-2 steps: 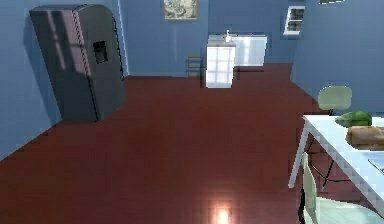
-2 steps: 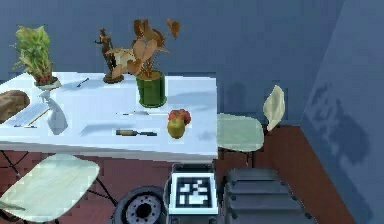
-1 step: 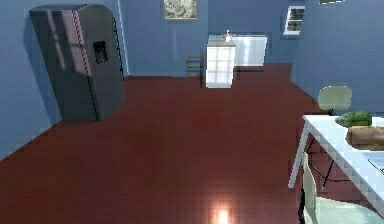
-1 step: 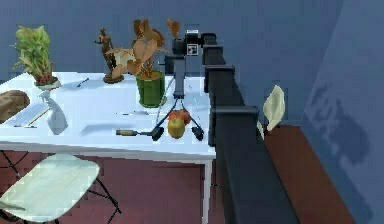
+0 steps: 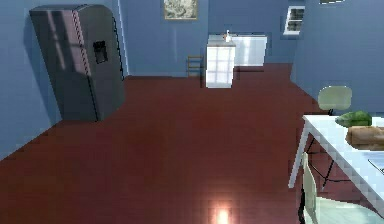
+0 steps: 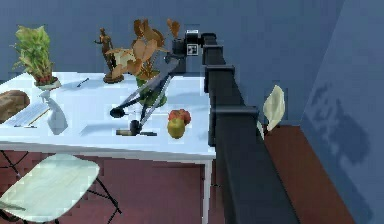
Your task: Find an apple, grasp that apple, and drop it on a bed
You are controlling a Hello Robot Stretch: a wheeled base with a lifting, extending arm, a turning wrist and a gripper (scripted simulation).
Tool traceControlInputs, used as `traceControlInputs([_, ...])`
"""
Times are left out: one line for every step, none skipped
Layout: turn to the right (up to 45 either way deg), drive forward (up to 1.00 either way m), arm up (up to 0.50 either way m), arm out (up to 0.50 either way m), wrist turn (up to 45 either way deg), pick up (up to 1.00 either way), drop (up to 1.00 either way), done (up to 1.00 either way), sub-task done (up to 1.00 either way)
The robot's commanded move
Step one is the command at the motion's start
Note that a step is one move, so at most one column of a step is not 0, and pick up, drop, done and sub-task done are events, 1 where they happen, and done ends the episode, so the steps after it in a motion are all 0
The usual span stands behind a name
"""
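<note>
On the white table (image 6: 100, 135) in the arm side view lies a red and green apple (image 6: 178, 124), near the table's right end. The dark arm (image 6: 228, 120) rises past that end of the table. From its top my gripper (image 6: 122, 108) slants down and left over the tabletop, with its far end left of the apple. A small dark thing (image 6: 127, 128) lies on the table just below the fingers, and a green thing (image 6: 156, 98) sits behind them. I cannot tell whether the gripper holds anything.
A brown human statue (image 6: 140, 52), a potted plant (image 6: 35, 55) and bread (image 6: 10, 103) stand on the table; pale chairs (image 6: 50, 185) (image 6: 272, 105) flank it. The forward view shows a dark fridge (image 5: 80, 62), a white counter (image 5: 225, 60), the table's corner (image 5: 335, 150) and open red floor (image 5: 190, 140).
</note>
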Motion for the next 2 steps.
traceControlInputs([0.0,0.0,0.0,0.0,45.0,0.0,0.0,0.0,0.0])
traceControlInputs([0.0,0.0,0.0,0.0,45.0,0.0,0.0,0.0,0.0])
